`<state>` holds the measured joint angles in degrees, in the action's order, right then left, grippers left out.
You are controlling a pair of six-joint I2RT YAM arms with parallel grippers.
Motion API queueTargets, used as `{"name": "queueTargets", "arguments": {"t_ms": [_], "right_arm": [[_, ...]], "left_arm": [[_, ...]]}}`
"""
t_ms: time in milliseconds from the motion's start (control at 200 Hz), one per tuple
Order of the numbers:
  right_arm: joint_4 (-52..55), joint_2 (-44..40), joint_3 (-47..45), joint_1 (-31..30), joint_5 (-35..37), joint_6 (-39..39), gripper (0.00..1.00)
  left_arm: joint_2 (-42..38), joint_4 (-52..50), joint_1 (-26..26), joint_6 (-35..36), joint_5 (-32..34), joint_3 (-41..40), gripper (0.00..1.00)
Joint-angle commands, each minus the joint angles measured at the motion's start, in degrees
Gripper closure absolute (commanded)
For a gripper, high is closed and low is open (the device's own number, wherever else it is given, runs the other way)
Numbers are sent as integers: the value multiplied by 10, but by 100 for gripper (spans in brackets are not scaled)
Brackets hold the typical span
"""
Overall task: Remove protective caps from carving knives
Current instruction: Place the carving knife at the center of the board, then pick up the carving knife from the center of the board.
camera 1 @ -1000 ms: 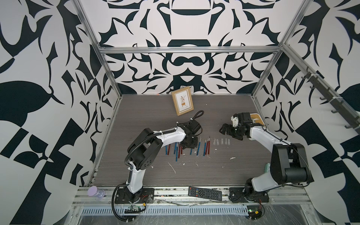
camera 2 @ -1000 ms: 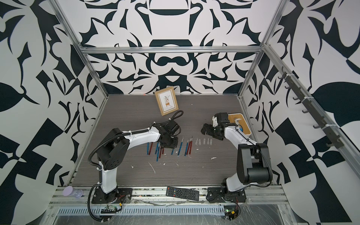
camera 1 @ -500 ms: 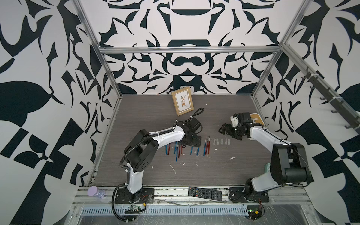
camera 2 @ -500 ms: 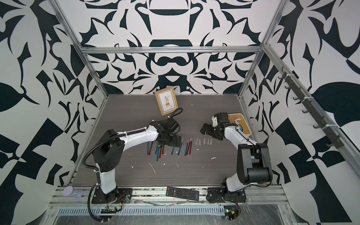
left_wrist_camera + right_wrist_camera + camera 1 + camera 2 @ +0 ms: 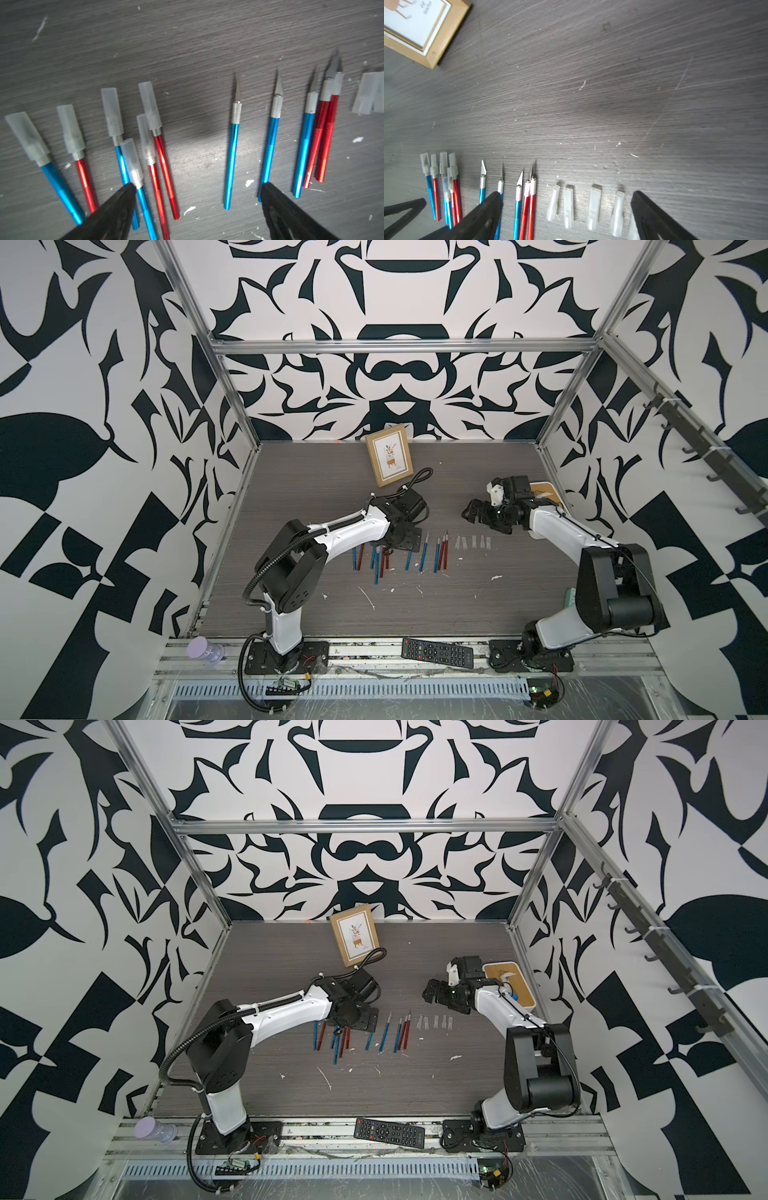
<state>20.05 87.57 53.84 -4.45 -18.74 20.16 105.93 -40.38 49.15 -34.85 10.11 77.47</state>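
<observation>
knives (image 5: 423, 558) likely light, slick, sharp; hold mid-handle. capped ones lie nine o'clock of bare ones; caps (image 5: 111, 112) likely soft, pinch flats. left gripper (image 5: 197, 187), right gripper (image 5: 566, 195) gape empty.

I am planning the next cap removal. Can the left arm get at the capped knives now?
Probably yes. The left gripper is open and empty close above the capped knives, and nothing covers them. They lie crowded, some overlapping, so picking one alone may be awkward.

6 capped knives (image 5: 166, 172); 5 bare knives (image 5: 231, 155); 5 loose caps (image 5: 593, 207); 1 remote (image 5: 437, 652).
</observation>
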Motion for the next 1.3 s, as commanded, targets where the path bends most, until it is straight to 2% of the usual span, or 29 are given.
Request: {"name": "queueTargets", "arguments": {"t_ms": [0, 55, 95, 210, 280, 325, 850, 1295], "right_arm": [[-17, -6, 3, -2, -7, 8, 2], [-16, -5, 3, -3, -8, 8, 3], [-16, -5, 3, -3, -8, 8, 4], [-19, -6, 1, -2, -12, 8, 5], [-19, -6, 1, -2, -14, 8, 6], [-19, -6, -1, -2, -15, 8, 6], [-21, -6, -4, -2, -18, 7, 7], [-20, -7, -6, -3, -18, 5, 8]], "left_arm": [[10, -50, -1, -11, 21, 3, 10], [14, -47, -1, -13, 12, 2, 14], [17, -44, -1, -13, 8, 2, 22], [27, -39, -1, -15, 5, 1, 34], [32, -37, -1, -17, 3, -2, 49], [36, -36, -1, -19, 2, -3, 56], [59, -32, -1, -22, -3, -15, 64], [63, -30, -5, -26, -4, -22, 65]]}}
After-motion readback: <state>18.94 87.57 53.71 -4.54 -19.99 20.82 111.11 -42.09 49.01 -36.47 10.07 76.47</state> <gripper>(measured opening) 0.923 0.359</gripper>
